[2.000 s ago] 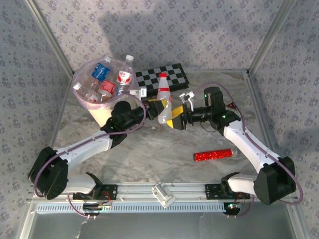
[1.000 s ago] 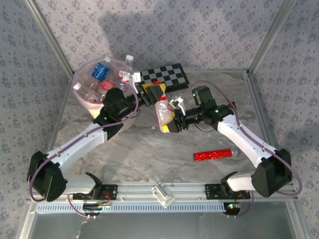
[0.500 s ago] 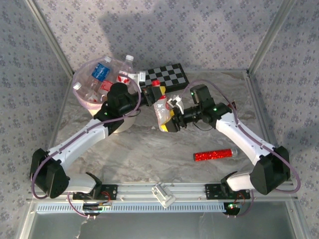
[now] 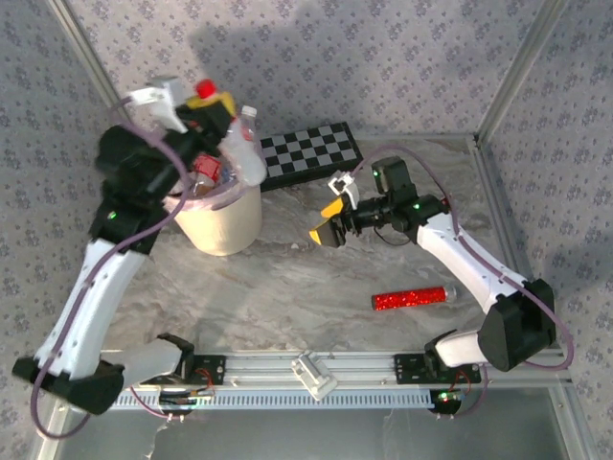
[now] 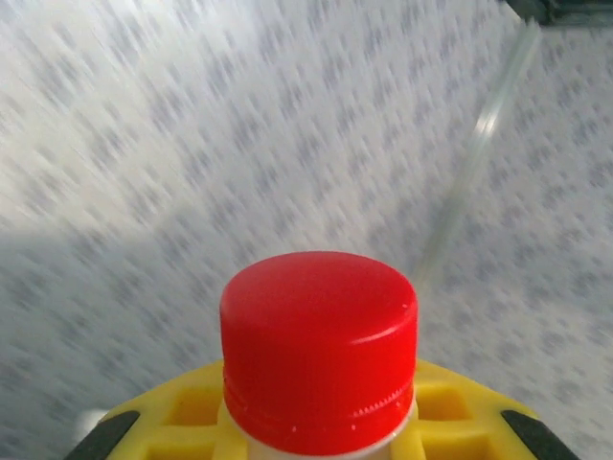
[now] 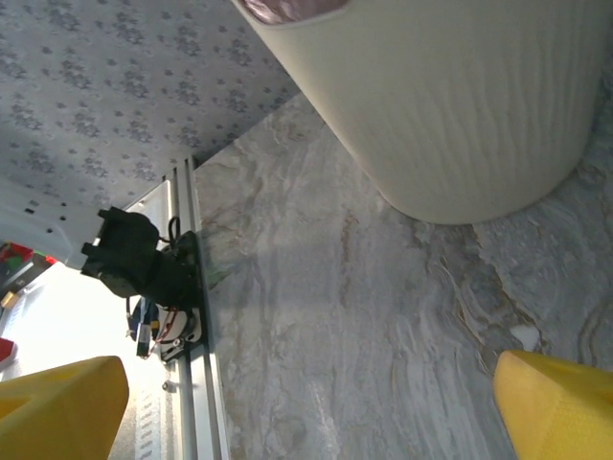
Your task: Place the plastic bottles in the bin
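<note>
Above the bin [image 4: 222,225], left tool [image 4: 215,105] clamps a red-capped bottle [image 5: 319,345], label unreadable; right tool [image 4: 328,220] gapes empty.

PLACE: we're looking into a robot lab test booth | WALLS: patterned backdrop [image 4: 335,57] on aluminium posts [image 4: 517,67] (boxed in) | BENCH: marble-look tabletop [image 4: 287,287], checkerboard [image 4: 311,153], two robot arms [image 4: 460,257] on a rail [image 4: 316,369]

Bottle [image 5: 319,350]: cap was smooth red plastic, slight gloss, fine ribbing at the skirt. Bin [image 6: 460,105] looked like matt cream plastic with faint vertical texture; liner [image 4: 230,195] was thin translucent pink film. Table [image 6: 316,316] had a smooth marble-look top with low sheen. Tube [image 4: 410,299] had a sparkly red glitter finish. Near rail [image 4: 316,369] was bare satin aluminium. Right gripper [image 4: 326,222] fingers [image 6: 551,402] were matt yellow plastic.
</note>
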